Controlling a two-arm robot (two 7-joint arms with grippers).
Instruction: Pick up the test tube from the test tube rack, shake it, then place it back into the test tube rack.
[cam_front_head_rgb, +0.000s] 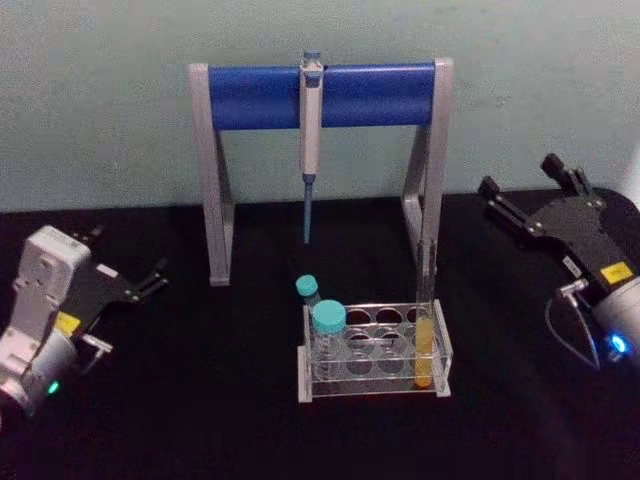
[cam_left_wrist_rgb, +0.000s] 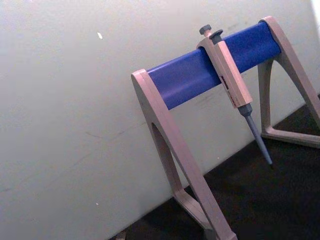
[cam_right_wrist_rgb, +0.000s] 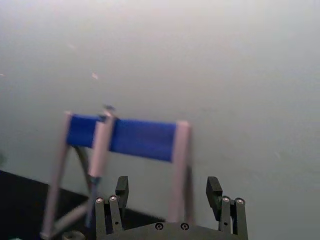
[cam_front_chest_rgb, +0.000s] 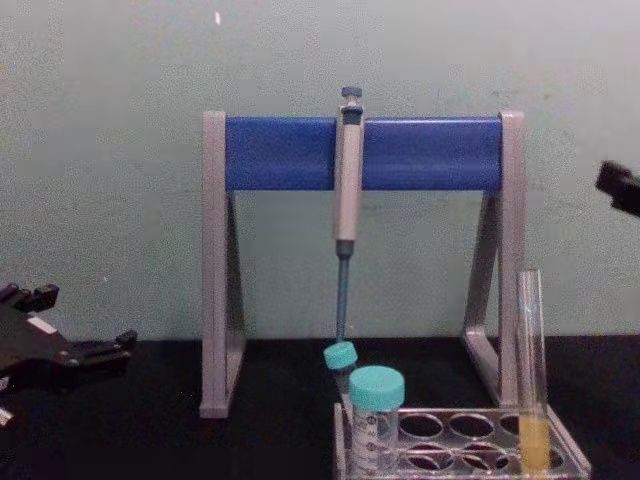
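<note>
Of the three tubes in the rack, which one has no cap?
The test tube at the right end of the test tube rack: tall, slender, open-topped, with yellow-orange liquid at its bottom. The two shorter tubes wear teal caps.

Test tube – clear glass; test tube rack – clear glossy plastic.

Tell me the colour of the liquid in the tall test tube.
Yellow-orange, filling the bottom of the test tube in the rack; the head view shows it best.
</note>
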